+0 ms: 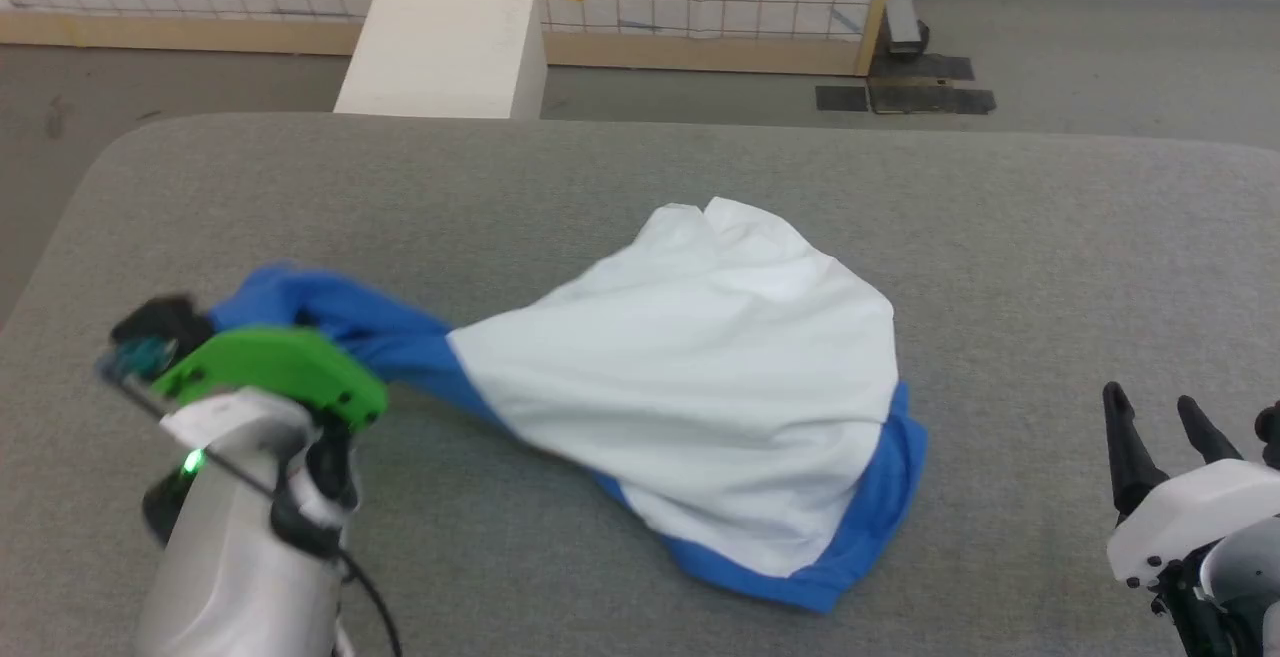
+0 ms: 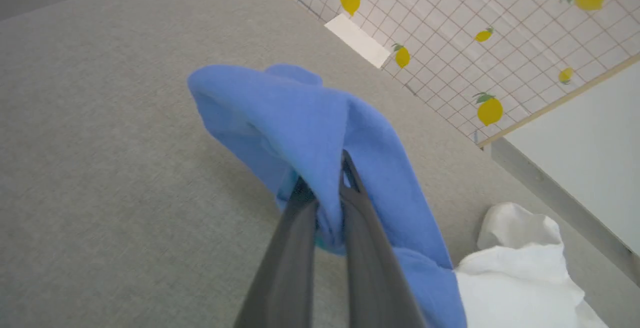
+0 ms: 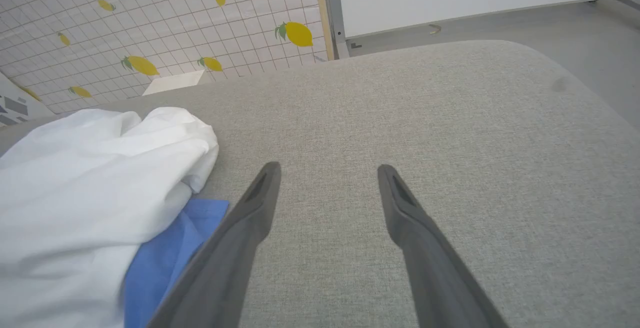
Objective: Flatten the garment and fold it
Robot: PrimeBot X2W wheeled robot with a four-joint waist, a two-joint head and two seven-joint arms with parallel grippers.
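Okay, left gripper [image 2: 324,175]: jaws clamped on garment [image 1: 700,357] sleeve, tips buried in cloth
right gripper [image 3: 327,170]: jaws apart, wrist cut off

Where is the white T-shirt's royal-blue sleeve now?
Head view, left side: the royal-blue sleeve is pinched in the left gripper, stretched out from the white body.

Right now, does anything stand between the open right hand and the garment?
Nothing visible. The right hand hangs open over bare grey surface, and the garment lies to its left. The left hand is shut on its blue sleeve.
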